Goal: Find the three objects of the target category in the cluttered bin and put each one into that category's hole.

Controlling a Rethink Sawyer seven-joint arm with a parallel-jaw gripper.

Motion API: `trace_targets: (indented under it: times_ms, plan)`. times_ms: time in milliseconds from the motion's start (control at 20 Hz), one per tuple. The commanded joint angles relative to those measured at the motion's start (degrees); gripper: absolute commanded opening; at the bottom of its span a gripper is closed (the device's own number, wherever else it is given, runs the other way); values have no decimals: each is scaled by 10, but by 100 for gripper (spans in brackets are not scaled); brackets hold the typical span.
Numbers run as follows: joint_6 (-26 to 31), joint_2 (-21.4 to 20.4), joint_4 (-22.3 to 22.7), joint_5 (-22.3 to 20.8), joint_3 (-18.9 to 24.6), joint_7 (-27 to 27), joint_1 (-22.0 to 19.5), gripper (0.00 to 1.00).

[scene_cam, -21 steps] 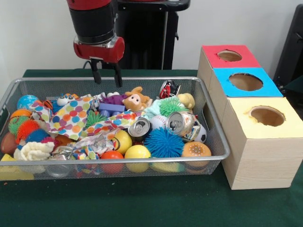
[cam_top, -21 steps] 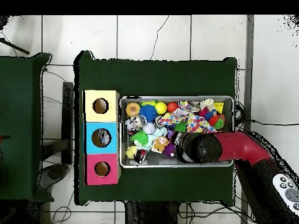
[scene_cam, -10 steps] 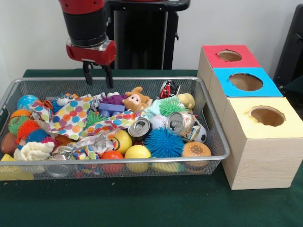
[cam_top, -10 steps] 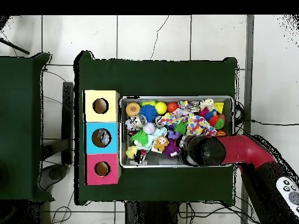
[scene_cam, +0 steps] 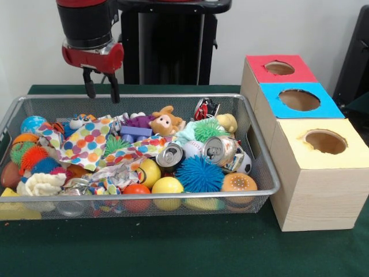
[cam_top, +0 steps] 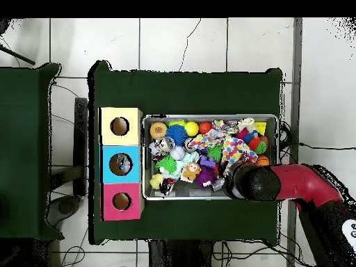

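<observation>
Evidently the gripper (scene_cam: 100,91) is hanging above the far rim of the wire bin (scene_cam: 262,167), toward the polka-dot paper (scene_cam: 86,144) end. Its two dark fingers are standing fully apart and carrying nothing. From overhead the arm's red and black body (cam_top: 271,182) is covering the bin's wall nearest the base, so the fingers are hidden in that view.

Nothing names the target category, so which three objects are wanted cannot be told. The candidates are all lying in the bin: crushed drink cans (scene_cam: 219,151) near the middle, a blue spiky ball (scene_cam: 199,174) and a yellow ball (scene_cam: 167,186) along the near wall, a brown stuffed animal (scene_cam: 165,122) at the back beside a purple block (scene_cam: 136,133), and more spiky balls (scene_cam: 31,157) at the paper end. The paper is draping over part of the heap, probably hiding things.

Three boxes are standing just beside the bin, each with a round hole on top: red (scene_cam: 279,68), blue (scene_cam: 298,99) and yellow (scene_cam: 326,141). The overhead view is showing something sitting inside the blue hole (cam_top: 121,165), suggesting one drop may be done.

Judging by its height, the gripper is positioned clear of the clutter, likely to travel without snagging.
</observation>
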Motion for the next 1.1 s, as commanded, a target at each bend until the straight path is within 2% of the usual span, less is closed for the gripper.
trace_targets:
  times_ms: [50,400,600,900,1100]
  plan:
    - [57,-1,4,-18,-14,-115,5,100]
    - [84,2,-4,-19,-17,-128,10,100]
    - [92,22,-18,-29,-22,-128,23,100]
    - [66,31,-8,-38,-24,-131,5,100]
    - [67,43,-19,-47,-26,-150,-13,100]
